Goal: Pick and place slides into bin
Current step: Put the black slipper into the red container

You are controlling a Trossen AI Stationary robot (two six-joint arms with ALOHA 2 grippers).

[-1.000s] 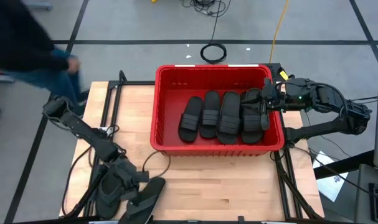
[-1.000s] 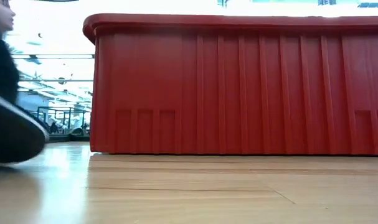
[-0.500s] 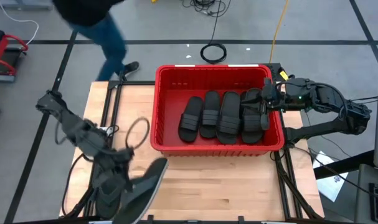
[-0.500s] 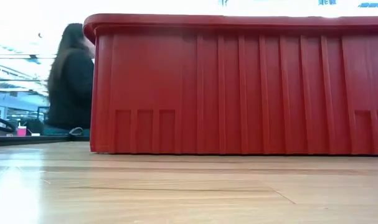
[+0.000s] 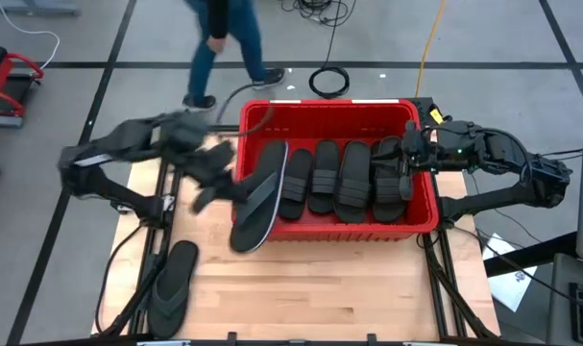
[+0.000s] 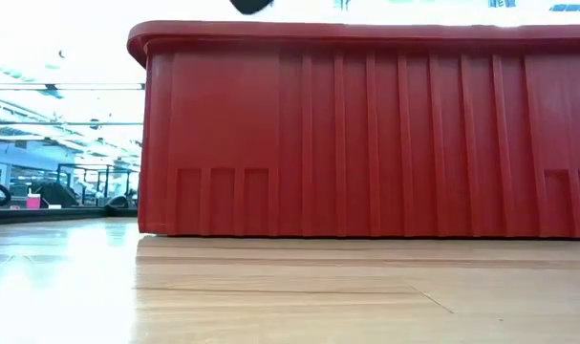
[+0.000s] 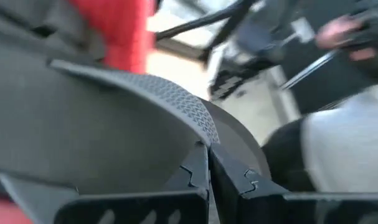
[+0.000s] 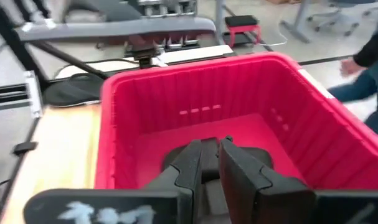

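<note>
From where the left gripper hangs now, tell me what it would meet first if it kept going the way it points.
Likely the red bin's left wall: the left gripper, shut on a grey flip-flop, points toward it, with the sandal already across the rim. Its height is unclear, so it may pass over.

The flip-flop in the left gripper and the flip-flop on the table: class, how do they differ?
The carried flip-flop is lifted, hanging across the bin wall; the table flip-flop lies flat on wood. The left gripper is shut on the first; nothing touches the second. Both are dark and flat.
</note>
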